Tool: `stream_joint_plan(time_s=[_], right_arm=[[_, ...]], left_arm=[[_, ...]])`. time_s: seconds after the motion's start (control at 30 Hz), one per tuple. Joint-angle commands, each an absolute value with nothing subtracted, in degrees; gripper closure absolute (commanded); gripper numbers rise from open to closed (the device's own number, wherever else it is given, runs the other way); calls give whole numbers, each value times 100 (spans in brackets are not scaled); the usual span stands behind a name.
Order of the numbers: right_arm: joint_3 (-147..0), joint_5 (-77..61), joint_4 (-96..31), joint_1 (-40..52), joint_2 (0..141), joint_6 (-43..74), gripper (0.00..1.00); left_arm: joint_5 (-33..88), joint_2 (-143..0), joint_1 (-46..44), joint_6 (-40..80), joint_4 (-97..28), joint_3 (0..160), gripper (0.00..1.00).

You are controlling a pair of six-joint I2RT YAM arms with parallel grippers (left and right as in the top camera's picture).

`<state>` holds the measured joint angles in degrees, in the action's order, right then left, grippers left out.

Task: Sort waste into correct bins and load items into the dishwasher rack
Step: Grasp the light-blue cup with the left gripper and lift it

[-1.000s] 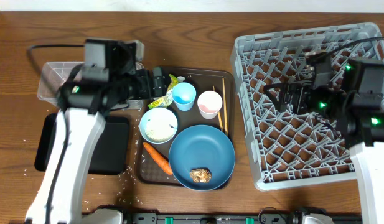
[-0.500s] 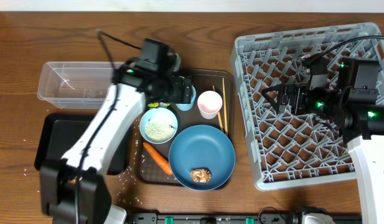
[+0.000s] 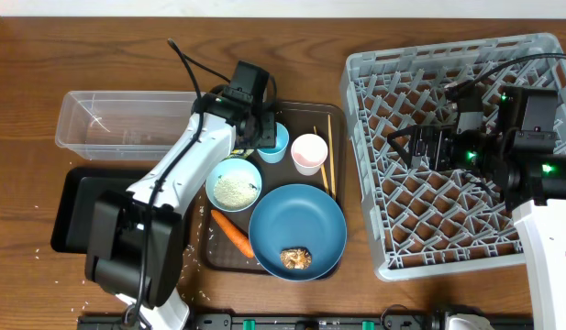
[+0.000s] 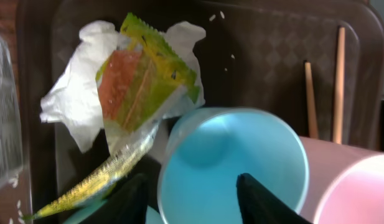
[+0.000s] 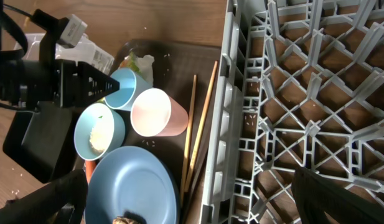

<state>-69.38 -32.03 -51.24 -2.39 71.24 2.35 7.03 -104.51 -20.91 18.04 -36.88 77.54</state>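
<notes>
My left gripper (image 3: 267, 137) (image 4: 195, 199) straddles the left wall of the light blue cup (image 3: 277, 144) (image 4: 235, 155). One finger stands outside the cup and the other inside, with gaps to the wall, so it is open. The crumpled white and yellow-green wrappers (image 4: 135, 81) lie just behind the cup. The pink cup (image 3: 309, 153) and two chopsticks (image 3: 329, 151) sit to its right. Rice fills the small blue bowl (image 3: 233, 184). The big blue plate (image 3: 297, 220) carries a brown lump (image 3: 295, 258), and the carrot (image 3: 232, 233) lies beside it. My right gripper (image 3: 402, 147) (image 5: 198, 205) hangs open over the grey rack (image 3: 365, 73).
The dishes sit on a dark brown serving tray (image 3: 301, 115). A clear tub (image 3: 117, 119) stands at the far left with a black tray (image 3: 72, 211) in front of it. Loose rice grains (image 3: 186, 261) lie on the table by the black tray.
My left arm swung right from over the clear tub to the light blue cup, and its jaws narrowed around the cup's wall. The right gripper stayed open and barely moved.
</notes>
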Motion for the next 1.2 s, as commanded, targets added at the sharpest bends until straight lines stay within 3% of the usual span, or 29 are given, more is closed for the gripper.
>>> stream_joint_plan(time_s=[0.0,0.17,0.3,0.63,0.77,1.17], right_arm=[[-7065,-3168,-5127,-259,7096,231,1],[-7065,-3151,-5127,-259,7096,231,1],[-7065,-3151,-5124,-259,7096,231,1],[-7065,-3148,-5122,-259,7096,231,1],[-7065,-3148,-5124,-259,7096,231,1],[-7065,-3148,-5127,-259,7096,228,1]], left_arm=[[526,-10580,-2080,1828,-3607,7817,56],[390,-10744,-2082,1831,-3566,7813,60],[377,-10825,-2082,1828,-3557,7813,74],[217,-10836,-2080,1463,-3487,7703,76],[207,-10836,-2080,1468,-3452,7703,94],[211,-11032,-2082,1468,-3531,7701,93]])
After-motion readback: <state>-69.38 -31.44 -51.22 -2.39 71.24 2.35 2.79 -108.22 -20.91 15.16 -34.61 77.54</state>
